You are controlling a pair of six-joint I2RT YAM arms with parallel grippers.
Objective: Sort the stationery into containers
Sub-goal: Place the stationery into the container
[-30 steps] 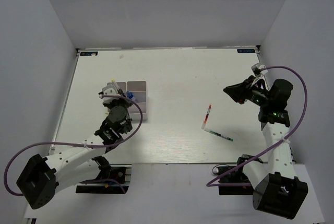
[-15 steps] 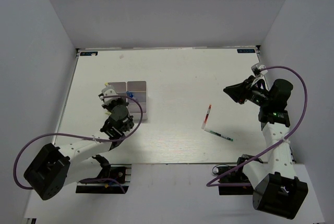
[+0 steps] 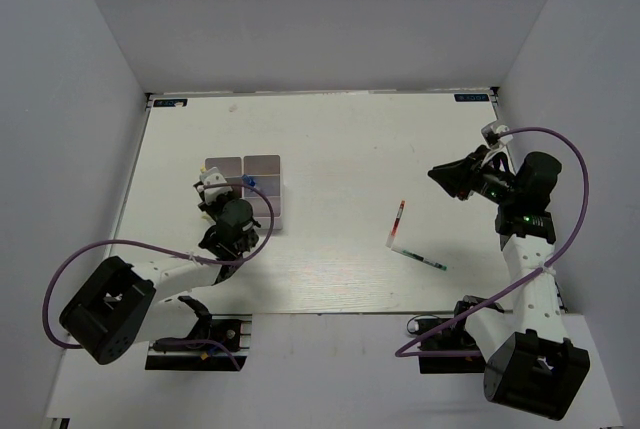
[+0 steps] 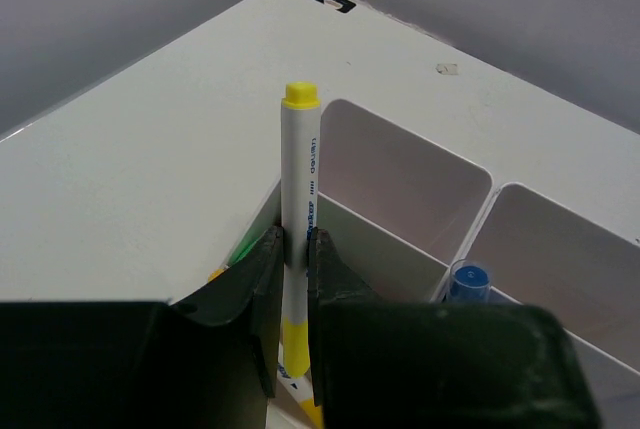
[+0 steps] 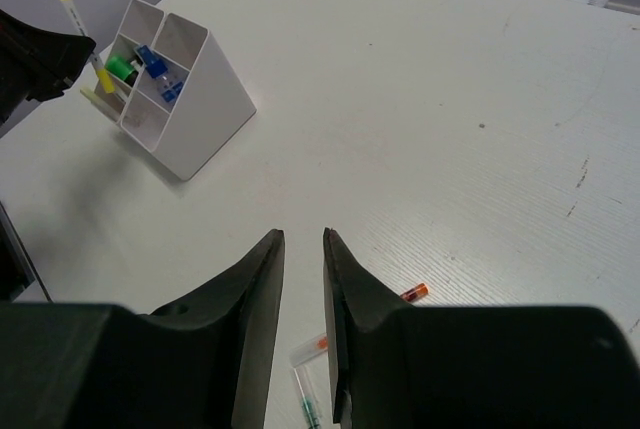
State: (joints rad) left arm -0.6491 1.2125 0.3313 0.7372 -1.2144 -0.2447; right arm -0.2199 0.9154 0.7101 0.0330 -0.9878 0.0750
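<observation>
My left gripper (image 4: 297,241) is shut on a thin white pen with a yellow cap (image 4: 299,179), holding it upright at the near left corner of the white divided tray (image 4: 400,249). A blue-capped tube (image 4: 466,279) stands in a compartment, and a green cap (image 4: 243,246) shows low beside the pen. In the top view the left gripper (image 3: 212,192) is at the tray's (image 3: 264,163) left side. My right gripper (image 5: 302,239) is slightly open and empty, held above the table. A red-tipped pen (image 3: 399,219) and a green-tipped pen (image 3: 420,257) lie on the table.
In the right wrist view the tray (image 5: 205,99) holds a green-capped highlighter (image 5: 121,66) and blue items (image 5: 150,59). The red-tipped pen (image 5: 414,293) and the green-tipped pen (image 5: 307,404) lie well below my right fingers. Grey walls enclose the table on three sides.
My left arm has folded and drawn its gripper slightly nearer along the tray's left side, still holding the pen. The right arm has not moved.
</observation>
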